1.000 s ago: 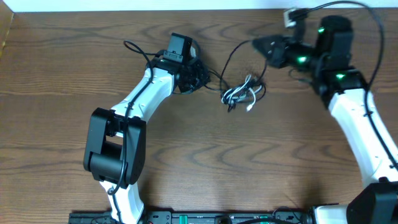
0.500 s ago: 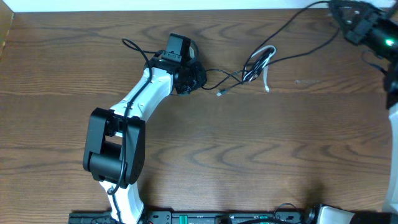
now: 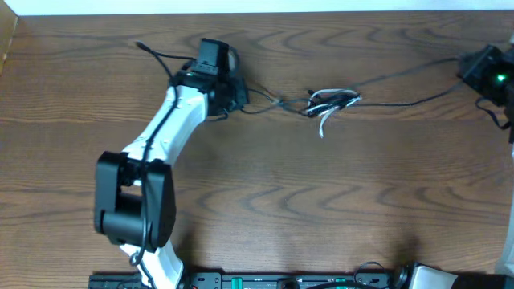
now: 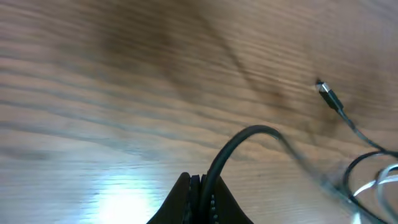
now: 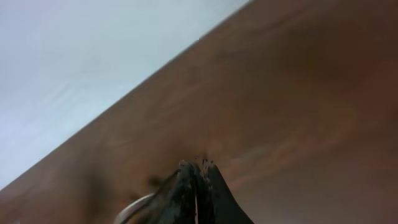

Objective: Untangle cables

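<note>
The table [image 3: 321, 201] is brown wood with a strong wavy grain and a matte, slightly glossy finish. A pale surface borders its far edge.

The black cable [image 3: 277, 101] is a thin, flexible cord stretched nearly straight across the far part of the table, from the left gripper [image 3: 233, 95] to the right gripper [image 3: 467, 68]. On the right side two dark strands run side by side toward the right gripper. Near the middle of its run the black cable passes through a small knot. There the white cable [image 3: 336, 98] sits bunched in a few tight, flattened loops, and one short white end hangs toward the near side.

The left arm [image 3: 173, 124] has a smooth white shell with black joints. In the left wrist view the left gripper's [image 4: 200, 196] jaws are pressed together, pinching the black cable [image 4: 239, 140], which rises from them in a rounded arch. Beyond it a small dark plug [image 4: 328, 96] with a metallic tip hangs above the wood at the end of a thin lead. Pale curves of the white cable [image 4: 380, 180] show at the lower right, blurred.

In the right wrist view the right gripper's [image 5: 196, 183] dark jaws are closed tight. That picture is blurred. The overhead view shows the black cable running straight into them, so they appear to be pinching it.
</note>
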You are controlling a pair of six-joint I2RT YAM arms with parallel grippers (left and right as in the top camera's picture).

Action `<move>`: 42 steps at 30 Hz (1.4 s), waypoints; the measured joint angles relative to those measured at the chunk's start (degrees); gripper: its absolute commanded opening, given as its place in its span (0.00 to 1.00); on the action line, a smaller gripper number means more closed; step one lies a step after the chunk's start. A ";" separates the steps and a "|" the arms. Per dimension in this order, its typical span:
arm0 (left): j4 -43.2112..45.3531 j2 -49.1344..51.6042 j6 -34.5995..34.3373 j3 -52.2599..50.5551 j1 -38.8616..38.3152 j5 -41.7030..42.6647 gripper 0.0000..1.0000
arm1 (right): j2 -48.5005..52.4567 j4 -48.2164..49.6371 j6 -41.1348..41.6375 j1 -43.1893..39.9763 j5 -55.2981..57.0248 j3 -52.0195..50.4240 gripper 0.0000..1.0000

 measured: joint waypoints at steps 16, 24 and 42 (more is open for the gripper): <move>-4.15 -13.38 7.15 0.59 10.86 -8.66 0.08 | 7.10 -3.37 -13.77 -6.29 -8.68 -0.02 0.01; 4.39 -25.07 7.52 1.57 10.49 -4.13 0.07 | 7.28 1.73 -20.44 2.93 -20.96 0.00 0.28; 23.78 -34.71 6.60 1.95 13.00 -11.06 0.07 | 16.37 -10.49 -41.16 25.90 -22.49 0.13 0.79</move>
